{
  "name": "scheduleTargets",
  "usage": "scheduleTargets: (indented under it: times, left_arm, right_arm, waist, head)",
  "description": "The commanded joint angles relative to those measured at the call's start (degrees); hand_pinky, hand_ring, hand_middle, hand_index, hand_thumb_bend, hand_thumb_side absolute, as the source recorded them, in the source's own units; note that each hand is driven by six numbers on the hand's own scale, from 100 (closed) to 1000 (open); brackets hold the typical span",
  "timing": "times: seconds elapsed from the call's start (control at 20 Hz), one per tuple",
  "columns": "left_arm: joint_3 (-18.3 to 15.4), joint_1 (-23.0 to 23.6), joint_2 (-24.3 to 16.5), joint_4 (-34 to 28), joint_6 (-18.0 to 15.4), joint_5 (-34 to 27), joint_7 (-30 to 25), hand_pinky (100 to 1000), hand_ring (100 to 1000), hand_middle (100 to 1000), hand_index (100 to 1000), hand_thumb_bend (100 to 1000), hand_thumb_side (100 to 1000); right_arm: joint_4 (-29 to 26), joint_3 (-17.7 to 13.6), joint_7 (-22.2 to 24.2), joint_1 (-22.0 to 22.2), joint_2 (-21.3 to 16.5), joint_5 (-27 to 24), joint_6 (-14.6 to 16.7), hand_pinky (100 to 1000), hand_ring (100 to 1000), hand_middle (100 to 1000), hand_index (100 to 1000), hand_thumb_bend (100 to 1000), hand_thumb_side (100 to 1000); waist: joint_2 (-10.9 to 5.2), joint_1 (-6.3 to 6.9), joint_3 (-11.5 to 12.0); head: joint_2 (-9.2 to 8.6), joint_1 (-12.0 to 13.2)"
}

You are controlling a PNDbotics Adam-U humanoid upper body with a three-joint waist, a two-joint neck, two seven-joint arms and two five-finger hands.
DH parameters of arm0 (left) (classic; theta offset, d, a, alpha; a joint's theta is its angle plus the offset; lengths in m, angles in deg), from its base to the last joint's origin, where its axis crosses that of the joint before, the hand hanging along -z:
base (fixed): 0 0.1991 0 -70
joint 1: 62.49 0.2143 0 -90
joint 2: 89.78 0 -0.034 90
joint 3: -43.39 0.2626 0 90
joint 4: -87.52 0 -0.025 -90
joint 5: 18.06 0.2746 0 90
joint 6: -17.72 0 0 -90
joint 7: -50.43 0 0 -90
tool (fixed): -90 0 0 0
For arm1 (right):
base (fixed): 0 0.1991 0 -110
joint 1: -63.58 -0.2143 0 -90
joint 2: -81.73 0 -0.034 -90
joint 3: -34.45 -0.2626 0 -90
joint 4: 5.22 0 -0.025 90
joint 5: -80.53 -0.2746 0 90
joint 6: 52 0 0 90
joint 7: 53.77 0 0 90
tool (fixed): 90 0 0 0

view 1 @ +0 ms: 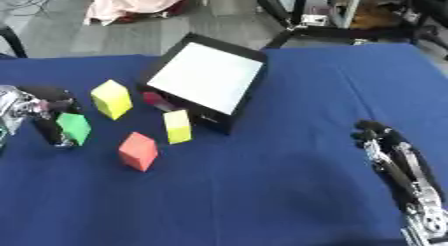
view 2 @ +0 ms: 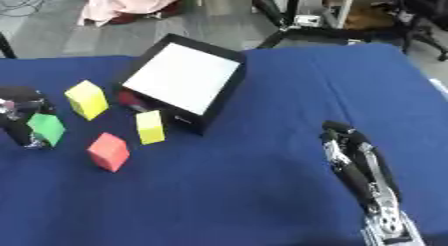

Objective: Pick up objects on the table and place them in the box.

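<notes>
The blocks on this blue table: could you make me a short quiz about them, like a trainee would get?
1. True or false: the red block already lies inside the box.
2. Which block does the left hand hold? A) green block B) large yellow block C) small yellow block
3. Fill in: the right hand rests open near the lower ___ corner.

Key: 1 false, it lies on the blue table; 2 A; 3 right.

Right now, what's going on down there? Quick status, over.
Left hand shut on green block. Right hand idle, open, lower right. Two yellow blocks and red block on table, outside box. Path to box has large yellow block in the way.
</notes>
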Motion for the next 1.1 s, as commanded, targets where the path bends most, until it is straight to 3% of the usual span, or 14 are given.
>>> scheduleTargets:
  times: [0.05,0.3,0.45,0.75,1.1]
  left_arm:
    - [-1.4,-2.5,-2.7,-2.3,0.9,-0.6,0.0,562,332,307,466,324,281]
    - [-2.3,-8.4,-4.1,-8.0,2.2,-1.3,-1.7,572,335,310,469,339,305]
    - [-1.9,-13.3,-2.8,-10.6,1.6,-0.5,-1.9,577,335,310,468,348,316]
    - [-0.8,-21.4,8.5,-8.4,1.4,1.7,0.3,613,371,338,491,377,326]
    - [-2.6,-24.1,21.5,4.7,5.5,13.4,9.9,633,406,383,526,459,366]
  right_arm:
    - [-0.6,-0.3,0.0,-0.3,-0.8,0.1,0.0,796,774,760,800,100,592]
    - [-0.5,-0.2,0.1,0.0,-0.9,0.1,0.0,796,775,760,800,100,592]
    - [-0.4,-0.1,0.1,0.1,-1.0,0.1,0.0,796,774,760,800,100,594]
    - [-0.3,0.2,0.4,-0.1,-0.7,0.0,0.0,796,774,760,800,100,594]
    - [-0.4,1.0,1.2,-1.4,0.3,-0.4,-0.1,796,775,760,800,100,596]
  waist:
    - [-1.40,0.39,0.0]
    - [-1.72,0.45,0.1]
    - [-1.84,0.48,0.2]
    - [-1.69,-0.13,-0.8]
    - [-0.65,-1.17,-3.6]
  head:
    - [-0.11,-0.1]
    - [-0.11,-0.1]
    - [-0.11,0.0]
    - [-0.11,0.3]
    - [-0.11,1.1]
